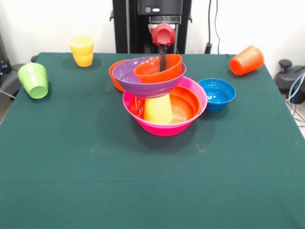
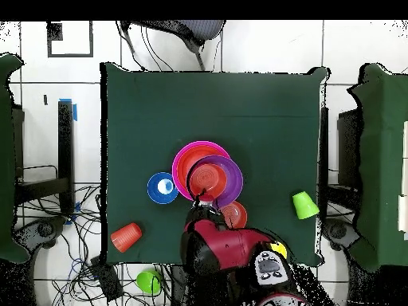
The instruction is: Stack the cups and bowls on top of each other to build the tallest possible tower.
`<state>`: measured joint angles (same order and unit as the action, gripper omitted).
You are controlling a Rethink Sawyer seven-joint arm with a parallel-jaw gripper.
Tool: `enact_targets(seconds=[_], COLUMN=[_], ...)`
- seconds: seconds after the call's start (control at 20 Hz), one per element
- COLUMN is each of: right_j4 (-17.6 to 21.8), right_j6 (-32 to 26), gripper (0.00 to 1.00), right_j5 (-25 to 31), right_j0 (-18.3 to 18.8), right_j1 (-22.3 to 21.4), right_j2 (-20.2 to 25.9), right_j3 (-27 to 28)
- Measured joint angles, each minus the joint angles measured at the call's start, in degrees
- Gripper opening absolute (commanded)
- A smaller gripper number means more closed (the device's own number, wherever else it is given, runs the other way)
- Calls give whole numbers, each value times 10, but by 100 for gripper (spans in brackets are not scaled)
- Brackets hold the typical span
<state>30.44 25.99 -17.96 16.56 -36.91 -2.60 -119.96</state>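
Observation:
The tower stands mid-table: the largest pink bowl [image 1: 164, 128] [image 2: 182, 155] holds a large orange bowl [image 1: 189, 102] and an upturned yellow cup [image 1: 158, 109]. A purple bowl [image 1: 143, 78] [image 2: 229, 182] rests tilted on that cup. Inside it sits a small orange bowl [image 1: 157, 70] [image 2: 201, 180], also tilted. My gripper [image 1: 163, 61] [image 2: 205, 197] comes down over this bowl's far wall and is shut on it. Another small orange bowl [image 1: 113, 74] [image 2: 236, 215] lies behind the tower. A blue bowl [image 1: 217, 93] [image 2: 162, 188] sits beside the pink one.
An orange cup [image 1: 246, 60] [image 2: 127, 237] lies on its side near a back corner. A green cup [image 1: 33, 80] [image 2: 304, 205] lies tipped at the table's edge. A yellow cup [image 1: 82, 51] [image 2: 278, 249] stands at the back. A green object [image 2: 148, 280] lies off the table.

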Motion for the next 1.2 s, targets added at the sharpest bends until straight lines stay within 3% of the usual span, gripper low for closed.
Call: enact_targets(seconds=[1.05,1.1,1.2], right_j4=[0,0,0], right_j6=[0,0,0], gripper=[0,100,100], right_j5=[0,0,0], right_j0=[-22,-24,-25], right_j1=[13,13,13], right_j2=[-36,-39,-39], right_j3=[11,12,12])
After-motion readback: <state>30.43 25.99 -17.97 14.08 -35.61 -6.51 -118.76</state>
